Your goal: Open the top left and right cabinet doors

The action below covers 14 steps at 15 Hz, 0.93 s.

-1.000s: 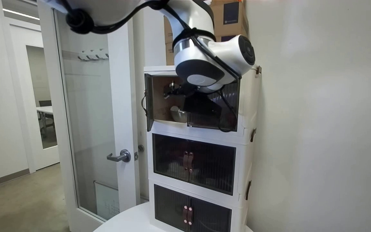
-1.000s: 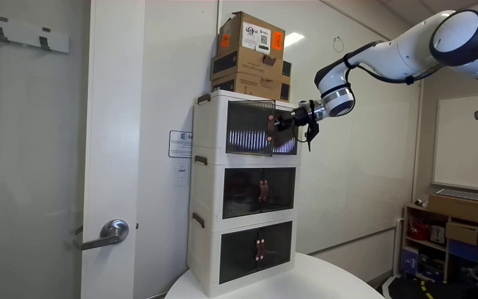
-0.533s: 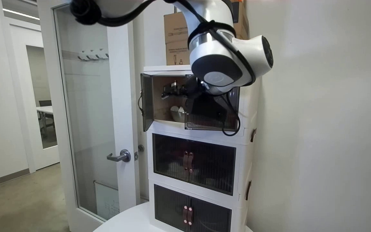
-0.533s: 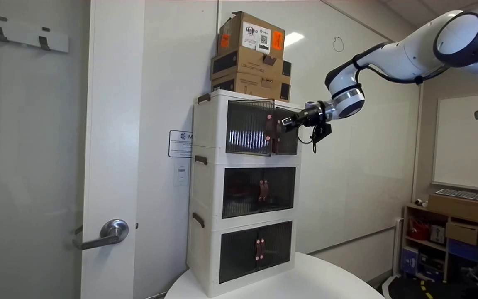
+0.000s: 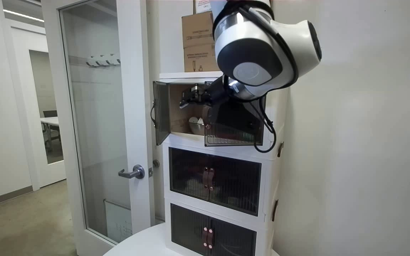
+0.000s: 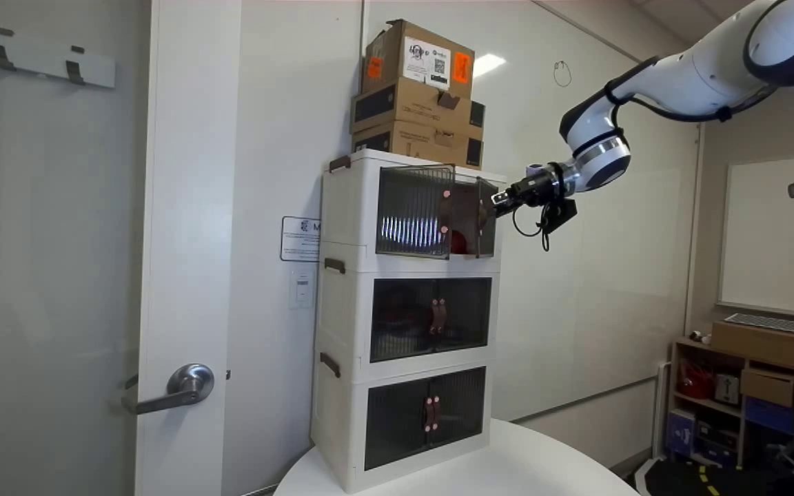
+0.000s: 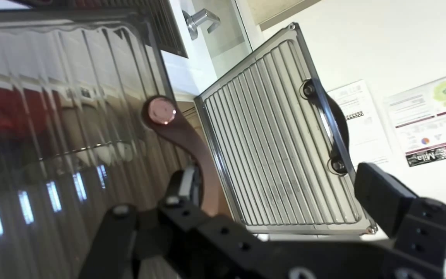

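Gripper [image 7: 278,174] spread, one finger [image 7: 187,182] apparently inside the strap [image 7: 209,174] of the part-open right door [image 7: 64,147]; best swung smoothly near, then right.

The top left door [image 5: 161,113], a smoky, ribbed, see-through panel, stands swung wide outward; the top right door [image 7: 64,139] (its dark match, just alongside) hangs partly open, free edge angled outward.
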Each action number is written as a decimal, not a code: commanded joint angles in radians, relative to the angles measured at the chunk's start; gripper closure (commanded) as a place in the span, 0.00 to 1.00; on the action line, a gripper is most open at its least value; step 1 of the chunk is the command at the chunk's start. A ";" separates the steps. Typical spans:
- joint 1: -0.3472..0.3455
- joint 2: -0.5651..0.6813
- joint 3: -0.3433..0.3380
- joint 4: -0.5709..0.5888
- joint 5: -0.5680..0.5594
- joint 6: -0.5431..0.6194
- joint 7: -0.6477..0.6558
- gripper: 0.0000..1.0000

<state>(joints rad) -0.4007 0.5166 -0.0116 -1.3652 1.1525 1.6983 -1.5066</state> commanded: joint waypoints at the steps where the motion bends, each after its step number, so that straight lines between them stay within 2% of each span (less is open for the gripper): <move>1: 0.029 -0.141 -0.072 -0.166 0.001 0.052 0.044 0.00; 4: 0.063 -0.207 -0.131 -0.225 -0.052 0.168 0.148 0.00; 8: 0.113 -0.271 -0.161 -0.254 -0.153 0.328 0.345 0.00; 11: 0.152 -0.306 -0.164 -0.242 -0.290 0.415 0.556 0.00; 14: 0.187 -0.343 -0.171 -0.212 -0.486 0.455 0.789 0.00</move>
<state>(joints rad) -0.2583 0.2250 -0.1595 -1.5783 0.8220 2.1159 -0.9139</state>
